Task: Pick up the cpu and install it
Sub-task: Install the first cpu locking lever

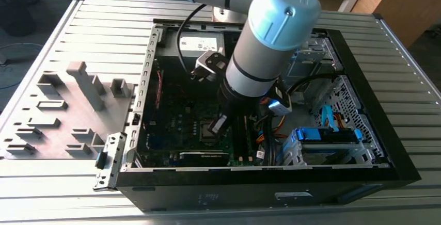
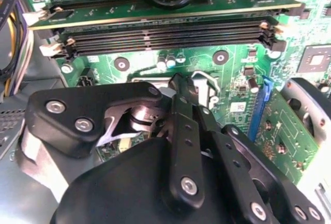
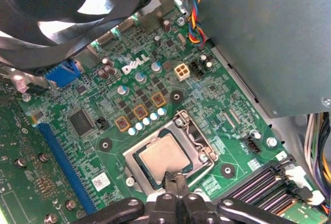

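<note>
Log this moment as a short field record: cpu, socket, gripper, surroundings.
cpu: silver-topped chip lying in the socket
socket: metal frame on the green motherboard, frame around the chip
gripper: low over the chip's edge, fingers close together
surroundings: open computer case, memory slots, fan

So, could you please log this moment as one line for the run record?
phase: install | cpu: in socket, frame open | tool: at cpu edge, shut | arm: inside case
</note>
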You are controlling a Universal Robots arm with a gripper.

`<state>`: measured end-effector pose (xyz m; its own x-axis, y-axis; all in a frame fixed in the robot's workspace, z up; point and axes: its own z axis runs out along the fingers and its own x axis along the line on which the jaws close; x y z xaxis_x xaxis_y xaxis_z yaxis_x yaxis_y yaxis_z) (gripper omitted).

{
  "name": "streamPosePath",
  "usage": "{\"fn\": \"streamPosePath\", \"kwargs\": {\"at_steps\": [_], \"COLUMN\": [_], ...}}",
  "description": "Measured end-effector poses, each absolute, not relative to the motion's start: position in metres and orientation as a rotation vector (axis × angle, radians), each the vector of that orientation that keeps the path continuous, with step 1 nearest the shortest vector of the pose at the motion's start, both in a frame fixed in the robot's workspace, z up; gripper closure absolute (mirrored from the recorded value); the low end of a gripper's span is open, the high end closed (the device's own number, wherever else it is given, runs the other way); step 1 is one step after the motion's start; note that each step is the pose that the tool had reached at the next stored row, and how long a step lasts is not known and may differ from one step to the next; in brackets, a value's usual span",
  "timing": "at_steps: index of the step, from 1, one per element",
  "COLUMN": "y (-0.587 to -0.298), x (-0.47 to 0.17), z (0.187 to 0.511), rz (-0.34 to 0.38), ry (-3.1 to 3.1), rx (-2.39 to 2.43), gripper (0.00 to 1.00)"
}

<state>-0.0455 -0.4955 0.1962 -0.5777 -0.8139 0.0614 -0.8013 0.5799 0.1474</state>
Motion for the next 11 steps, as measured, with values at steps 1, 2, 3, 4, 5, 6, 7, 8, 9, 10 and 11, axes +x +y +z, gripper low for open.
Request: {"fn": "streamPosePath", "kwargs": {"at_steps": [1,2,3,4,5,6,7,8,9,10,11], "y": [-0.4944,-0.4935,-0.4927,-0.4921,-0.4917,-0.4916,-0.4915,-0.4913,-0.4913,-0.4912,-0.4912], "x": [-0.0455,-0.0455,-0.0455,-0.0454,-0.0455,-0.0456,-0.0457,-0.0459,-0.0463,-0.0468,-0.0473], "z": [0.1962,0.1963,0.1963,0.1961,0.196,0.196,0.196,0.196,0.1961,0.1961,0.1961], "rz": [-0.156,-0.156,-0.156,-0.157,-0.157,-0.157,-0.157,-0.156,-0.156,-0.156,-0.156], "ry": [-2.682,-2.682,-2.682,-2.682,-2.683,-2.683,-2.683,-2.684,-2.684,-2.684,-2.684], "rx": [1.378,1.377,1.378,1.378,1.378,1.378,1.378,1.378,1.378,1.379,1.379], "gripper": [0.89,0.89,0.89,0.89,0.89,0.89,0.89,0.89,0.89,0.89,0.89]}}
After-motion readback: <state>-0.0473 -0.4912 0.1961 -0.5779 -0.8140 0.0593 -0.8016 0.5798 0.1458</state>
